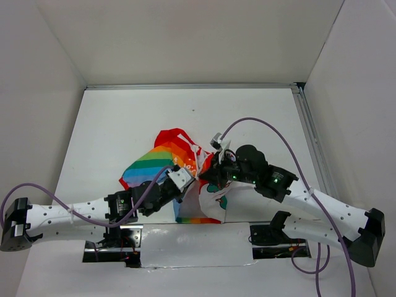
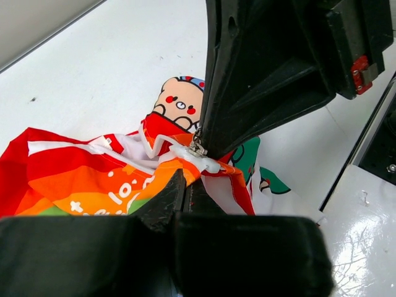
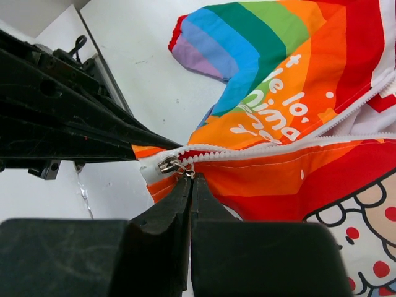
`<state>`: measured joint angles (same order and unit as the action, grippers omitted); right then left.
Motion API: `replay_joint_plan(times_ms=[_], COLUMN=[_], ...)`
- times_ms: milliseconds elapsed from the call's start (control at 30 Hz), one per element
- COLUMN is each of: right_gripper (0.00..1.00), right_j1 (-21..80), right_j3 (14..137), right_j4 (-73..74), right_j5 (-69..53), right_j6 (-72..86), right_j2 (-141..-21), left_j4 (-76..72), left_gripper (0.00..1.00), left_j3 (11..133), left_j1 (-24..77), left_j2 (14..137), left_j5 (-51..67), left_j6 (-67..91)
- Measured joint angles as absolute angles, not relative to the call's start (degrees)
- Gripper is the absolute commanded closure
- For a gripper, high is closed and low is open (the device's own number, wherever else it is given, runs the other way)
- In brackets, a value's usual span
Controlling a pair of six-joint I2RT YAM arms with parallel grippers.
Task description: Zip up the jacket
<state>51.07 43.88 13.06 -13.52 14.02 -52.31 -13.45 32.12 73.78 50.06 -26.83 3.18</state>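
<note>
The jacket (image 1: 159,162) (image 2: 74,179) (image 3: 291,80) lies crumpled on the white table (image 1: 124,111) between the two arms, rainbow stripes up, its zipper slider (image 2: 197,147) (image 3: 170,165) held up well above the table. White zipper teeth run away from the slider across orange and red cloth; how far they are joined cannot be told. A cartoon face print (image 2: 179,102) shows just beyond the slider in the left wrist view. The right gripper (image 1: 207,170) (image 2: 201,143) (image 3: 189,178) has its fingers pressed together on the slider's metal pull. The left gripper (image 1: 182,176) (image 2: 184,179) (image 3: 145,148) sits just beside the slider, its fingers closed on the jacket's orange hem, tips nearly touching the right gripper's.
</note>
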Motion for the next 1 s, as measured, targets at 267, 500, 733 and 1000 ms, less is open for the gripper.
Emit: replay_joint_plan(times_ms=[267, 500, 733, 1000], right_gripper=[1.00, 1.00, 1.00, 1.00], right_j1=[54.1, 55.3, 57.0, 58.7], right_j3=[49.7, 51.9, 52.7, 53.5], right_j4=[20.0, 24.7, 25.2, 19.2], right_j5=[-5.7, -3.1, 2.0, 8.1], right_j6=[14.7, 11.7, 10.7, 14.3], right_j2=[-57.0, -57.6, -59.7, -70.2], left_j4=[-12.6, -13.3, -13.0, -8.5], left_gripper=[1.00, 1.00, 1.00, 1.00], left_j3=[32.1, 32.7, 32.9, 32.1], left_j1=[73.2, 73.2, 73.1, 71.4], left_j2=[50.6, 53.3, 53.5, 53.3], left_j5=[-25.3, -25.6, -25.5, -27.6], left_j6=[2.7, 1.5, 1.5, -1.7])
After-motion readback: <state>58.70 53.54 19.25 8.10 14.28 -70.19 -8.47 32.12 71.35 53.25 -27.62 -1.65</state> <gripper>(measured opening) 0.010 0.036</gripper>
